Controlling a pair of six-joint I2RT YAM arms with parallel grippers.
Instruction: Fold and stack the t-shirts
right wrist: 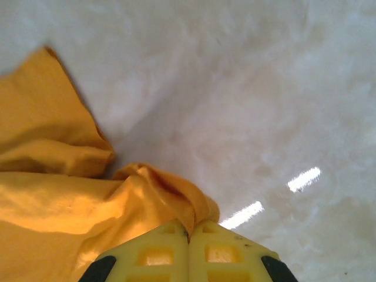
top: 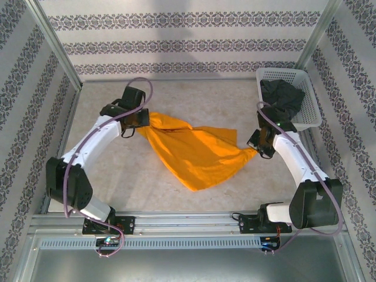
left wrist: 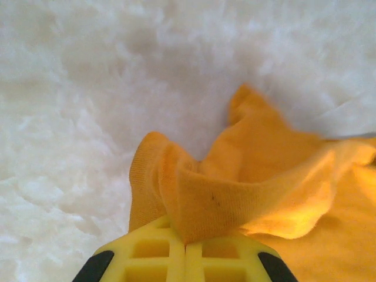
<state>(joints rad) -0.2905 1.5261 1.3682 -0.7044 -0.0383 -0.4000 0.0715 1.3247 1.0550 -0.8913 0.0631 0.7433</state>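
Pinching with left gripper [left wrist: 185, 242], jaws shut on a bunched edge of the orange-yellow t-shirt [top: 197, 154]; pinching likewise with right gripper [right wrist: 189, 232] on the opposite corner. Lying crumpled on the bench [top: 200, 100], left of the white basket [top: 313, 108]. Leaving charcoal t-shirt [top: 282, 97] inside that basket. Risking slippage from thin grips, twisting under uneven pulling, and snagging the basket, judging by the right arm working just beside it. Finding no legible writing.
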